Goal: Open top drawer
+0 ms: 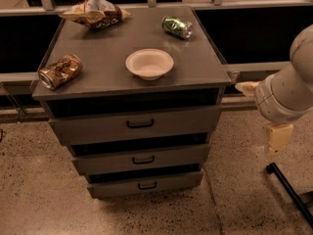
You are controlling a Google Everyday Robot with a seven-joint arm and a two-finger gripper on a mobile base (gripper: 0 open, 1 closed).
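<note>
Claw (278,137) hangs off the right side of the bench (122,88), low beside its front right corner and well apart from every drawer front. It is released; it carries nothing that I can see.

Left of it, the top drawer (88,127) sits just under the bench top, looking pushed in, with its small black handle (140,124) at centre. Two narrower drawers, the middle drawer (98,162) and the bottom drawer (112,188), step back beneath it with like handles.

Main risk, as I judge it: the three handles are alike and stacked close, so a reach that comes in low would catch the middle one. A sweep straight leftward could also clip the bench corner, jolting the bowl (149,63), the green can (177,27), the brown can (59,71) or the snack bag (95,12) on top.

Open floor lies in front of the drawers, giving room for a frontal approach and for the drawer to slide out. A black bar (288,187) crosses the floor near the claw's side.
</note>
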